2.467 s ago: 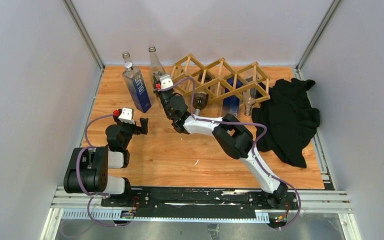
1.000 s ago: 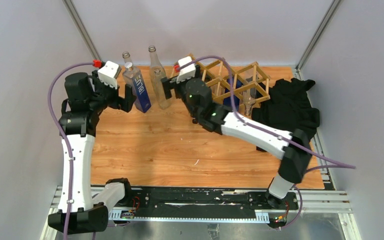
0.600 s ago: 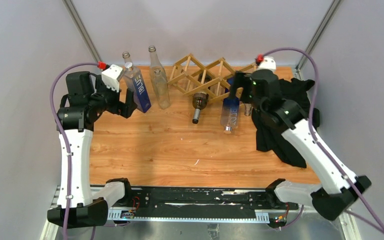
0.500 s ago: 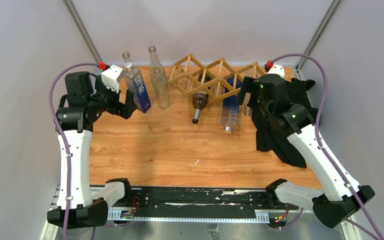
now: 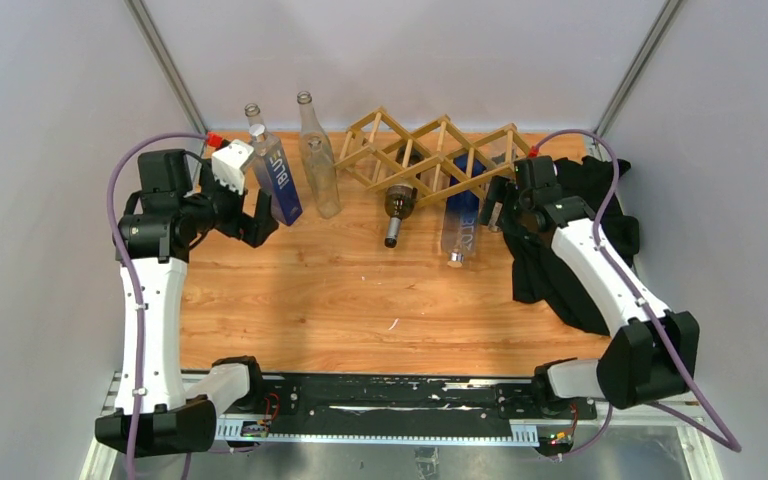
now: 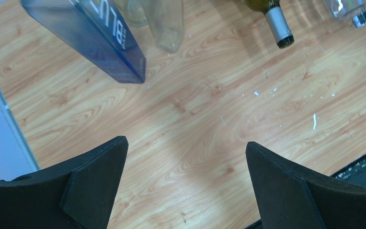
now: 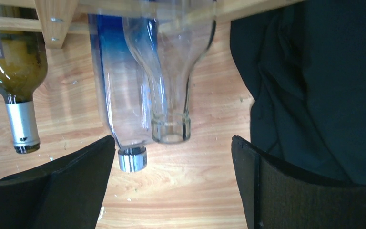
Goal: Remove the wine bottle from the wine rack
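The light wooden wine rack (image 5: 438,158) stands at the back of the table. From its left cell a dark green wine bottle (image 5: 397,206) with a silver foil neck (image 7: 22,125) pokes toward me. A blue-tinted bottle (image 7: 119,95) and a clear glass bottle (image 7: 172,71) lie in the cells to its right. My right gripper (image 5: 497,208) hangs open at the rack's right end, its fingers (image 7: 76,191) either side of the clear bottle's mouth and apart from it. My left gripper (image 5: 257,218) is open over bare wood (image 6: 186,143), holding nothing.
A square blue bottle (image 5: 275,180) and a tall clear bottle (image 5: 318,160) stand upright left of the rack, close to my left gripper. A black cloth (image 5: 580,230) lies heaped at the right, beneath my right arm. Grey walls close in the table (image 5: 360,300).
My right arm has swung from the rack's left end to its right end and come down in front of the clear bottle. My left gripper has risen.
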Controlling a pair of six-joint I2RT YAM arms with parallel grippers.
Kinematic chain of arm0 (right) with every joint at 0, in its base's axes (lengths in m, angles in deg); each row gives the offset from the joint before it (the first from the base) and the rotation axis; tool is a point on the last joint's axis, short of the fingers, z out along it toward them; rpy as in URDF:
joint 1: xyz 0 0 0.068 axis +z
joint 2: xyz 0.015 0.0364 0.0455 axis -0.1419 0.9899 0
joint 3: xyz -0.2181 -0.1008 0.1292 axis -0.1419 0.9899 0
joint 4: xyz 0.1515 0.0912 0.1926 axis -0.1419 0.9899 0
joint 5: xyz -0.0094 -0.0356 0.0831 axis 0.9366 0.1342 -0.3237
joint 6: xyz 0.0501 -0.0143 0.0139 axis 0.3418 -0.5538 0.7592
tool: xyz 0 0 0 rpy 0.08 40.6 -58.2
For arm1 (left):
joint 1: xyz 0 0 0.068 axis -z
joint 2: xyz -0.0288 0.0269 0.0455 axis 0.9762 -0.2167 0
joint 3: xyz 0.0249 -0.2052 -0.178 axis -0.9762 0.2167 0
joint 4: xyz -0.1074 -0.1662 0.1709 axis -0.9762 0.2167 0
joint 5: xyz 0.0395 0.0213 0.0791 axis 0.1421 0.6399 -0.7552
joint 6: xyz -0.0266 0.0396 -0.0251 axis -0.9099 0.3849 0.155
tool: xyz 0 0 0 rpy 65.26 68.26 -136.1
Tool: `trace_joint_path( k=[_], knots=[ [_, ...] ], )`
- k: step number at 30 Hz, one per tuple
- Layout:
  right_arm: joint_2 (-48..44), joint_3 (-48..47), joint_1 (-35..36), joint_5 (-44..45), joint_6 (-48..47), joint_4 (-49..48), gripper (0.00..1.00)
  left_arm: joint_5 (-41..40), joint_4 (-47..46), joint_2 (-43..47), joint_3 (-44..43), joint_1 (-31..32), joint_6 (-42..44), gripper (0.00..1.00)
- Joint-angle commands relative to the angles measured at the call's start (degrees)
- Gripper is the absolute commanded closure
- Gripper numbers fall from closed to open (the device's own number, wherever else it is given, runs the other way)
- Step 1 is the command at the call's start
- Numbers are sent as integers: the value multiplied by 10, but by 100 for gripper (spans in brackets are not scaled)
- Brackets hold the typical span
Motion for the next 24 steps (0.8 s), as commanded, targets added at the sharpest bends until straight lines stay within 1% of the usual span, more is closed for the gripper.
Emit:
trace_joint_path(
  k=[1,5,9,17,22,24],
  knots=[
    [36,-2,-19,-26,-8,-59,7,31,11,-8,28,-4,21,0],
    [76,1,-35,-39,-9,-99,14,56,10,-25,43,-4,26,0],
    [100,3,-52,-80,-4,-123,20,74,10,-47,50,-4,28,0],
    [86,46,-54,-79,-6,-188,31,88,10,-58,70,-4,57,0],
    [79,63,-55,-86,4,-225,45,95,11,-50,81,-4,70,0],
    [78,66,-55,-88,10,-237,48,98,10,-46,87,-3,75,0]
  ],
)
